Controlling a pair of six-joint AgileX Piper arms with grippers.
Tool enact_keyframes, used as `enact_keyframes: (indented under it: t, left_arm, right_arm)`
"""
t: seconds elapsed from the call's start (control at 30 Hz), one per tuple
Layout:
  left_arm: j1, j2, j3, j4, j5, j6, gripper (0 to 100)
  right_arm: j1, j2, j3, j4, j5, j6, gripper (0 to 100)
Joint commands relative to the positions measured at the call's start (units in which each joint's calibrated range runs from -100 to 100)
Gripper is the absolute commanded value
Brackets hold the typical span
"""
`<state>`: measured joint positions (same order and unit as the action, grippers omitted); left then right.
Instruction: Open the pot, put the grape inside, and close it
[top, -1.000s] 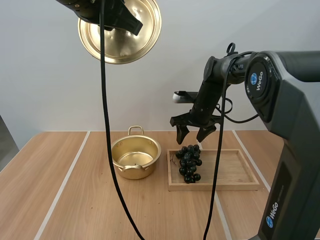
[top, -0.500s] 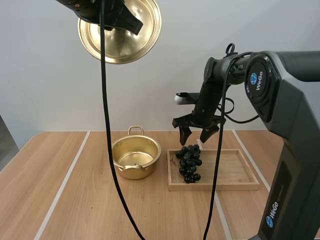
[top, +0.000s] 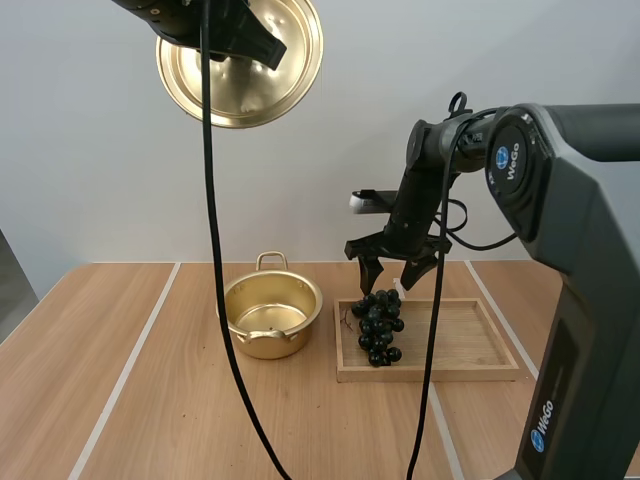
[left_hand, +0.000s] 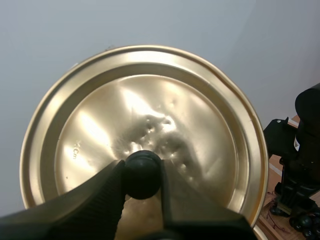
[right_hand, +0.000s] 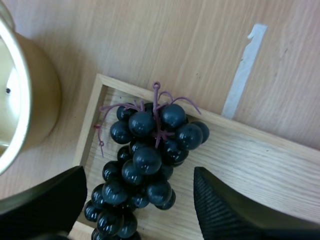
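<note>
**While the lid (top: 240, 95) hangs high, my right claw (top: 393, 270) hovers over the grapes (top: 378, 325)**

My left claw (left_hand: 142, 170) pinches the lid's black knob (left_hand: 142, 162). My right claw is spread wide, touching nothing. The grapes lie at the left end of the wooden tray (top: 470, 345), just right of the open pot (top: 262, 345) on the table (top: 150, 400).

Gold metal, dark fruit, pale wood

The lid (top: 245, 95), high just left of centre, is shiny brass-gold with a black knob (left_hand: 142, 174). The pot (top: 272, 318) matches it, gold inside and out. The grapes (top: 378, 328) are glossy blue-black on thin purplish stems (right_hand: 157, 107). The tray (top: 470, 345) is light natural wood. The table (top: 150, 400) is warmer tan wood grain crossed by white stripes. The left claw (left_hand: 142, 172) and right claw (top: 392, 270) are matte black with ribbed inner faces.
</note>
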<state>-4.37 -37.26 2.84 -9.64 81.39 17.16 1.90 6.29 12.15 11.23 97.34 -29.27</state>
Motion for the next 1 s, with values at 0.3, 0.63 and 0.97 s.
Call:
enact_keyframes:
  t: [0.3,0.63,0.97]
  left_arm:
    - [-0.25,-0.34,-0.52,-0.33,-2.06,-0.93,0]
    - [-0.25,-0.34,-0.52,-0.33,-2.58,-0.96,0]
    - [-0.25,-0.34,-0.52,-0.33,-2.58,-0.96,0]
  right_arm:
    - [0.16,4.78,0.16,0.61,0.22,0.22,100]
    - [2.25,9.37,0.16,0.37,-2.73,0.22,100]
    - [2.35,12.19,0.16,0.59,-4.66,0.22,65]
